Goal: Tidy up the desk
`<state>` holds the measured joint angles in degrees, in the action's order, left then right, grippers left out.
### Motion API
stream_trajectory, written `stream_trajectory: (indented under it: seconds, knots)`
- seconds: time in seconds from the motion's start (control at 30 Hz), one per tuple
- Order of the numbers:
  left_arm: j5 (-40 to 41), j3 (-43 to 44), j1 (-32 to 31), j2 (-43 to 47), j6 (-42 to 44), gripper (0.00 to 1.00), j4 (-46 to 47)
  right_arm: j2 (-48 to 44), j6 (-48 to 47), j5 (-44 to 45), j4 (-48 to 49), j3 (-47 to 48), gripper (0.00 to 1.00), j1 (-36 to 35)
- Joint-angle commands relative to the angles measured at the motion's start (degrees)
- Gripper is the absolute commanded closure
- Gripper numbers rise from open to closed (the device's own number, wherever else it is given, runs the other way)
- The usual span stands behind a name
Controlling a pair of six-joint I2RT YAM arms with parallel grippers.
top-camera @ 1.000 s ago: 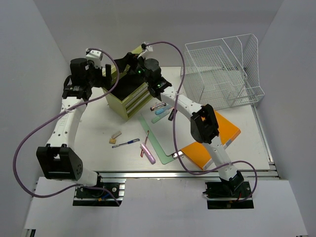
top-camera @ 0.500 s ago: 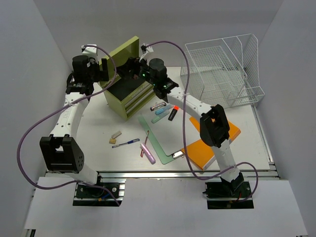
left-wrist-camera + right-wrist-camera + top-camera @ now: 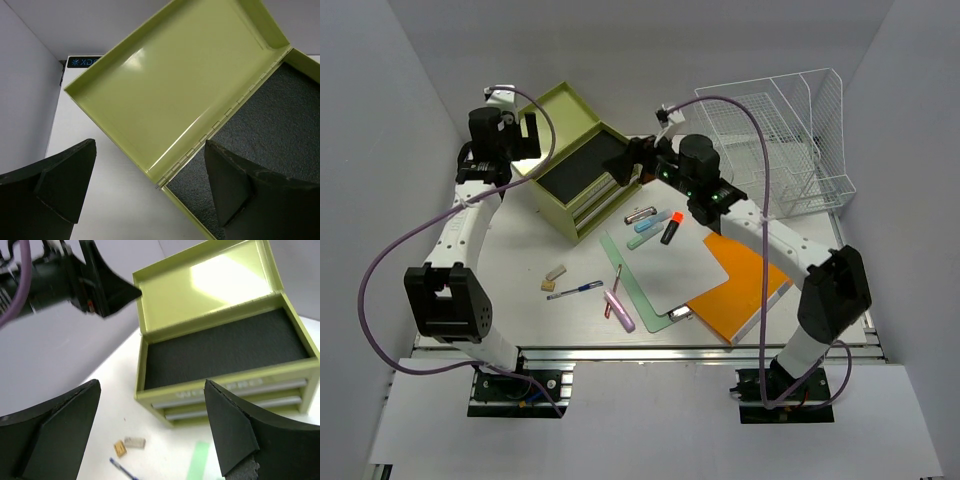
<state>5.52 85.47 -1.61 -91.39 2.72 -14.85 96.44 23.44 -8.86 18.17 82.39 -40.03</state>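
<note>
Left pincer (image 3: 528,136) and right pincer (image 3: 629,161) both hang wide open and empty either side of the open green drawer box (image 3: 576,206), worktop (image 3: 515,275) spread below them, so I'd say drop the right one onto the orange-capped marker (image 3: 670,229) lying near it and pinch across the barrel.

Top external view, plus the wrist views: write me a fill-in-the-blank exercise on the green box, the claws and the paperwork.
1. The lid of the green drawer box stands ____.
2. The left claw and the right claw both have their jaws ____.
3. The clipboard lies partly over the ____ folder.
Missing words: open; open; orange.
</note>
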Motion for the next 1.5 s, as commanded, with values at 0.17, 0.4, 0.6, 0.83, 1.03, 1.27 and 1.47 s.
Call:
stream_trajectory:
  seconds: [0.17,0.4,0.6,0.83,1.03,1.27,1.47]
  knots:
    - [-2.1,-0.8,0.0,7.5,-7.5,0.02,-3.9,-7.8,-6.3,5.6,-16.7,-5.6,0.11,-0.1]
    - [-5.2,-3.9,0.0,15.7,-20.2,0.02,-19.7,-12.3,-13.5,4.8,-27.0,-12.5,0.11,-1.4]
    - [-2.5,-14.1,0.0,24.8,-34.2,0.02,-32.7,-12.0,-20.6,11.4,-31.4,-17.8,0.11,-14.8]
    - [2.3,-24.6,0.0,36.5,-41.2,0.02,-43.1,-2.4,-15.2,9.4,-31.3,-18.8,0.15,-21.4]
    - [0.8,-27.2,0.0,42.3,-41.4,0.02,-44.8,4.0,-13.5,11.6,-27.2,-20.0,0.2,-26.0]
    - [2.6,-26.7,0.0,43.8,-39.9,0.02,-46.1,9.6,-9.2,14.9,-28.3,-18.6,0.49,-26.4]
    - [2.4,-25.4,0.0,42.5,-38.1,0.02,-44.8,1.7,-7.4,18.3,-27.5,-23.1,0.85,-26.4]
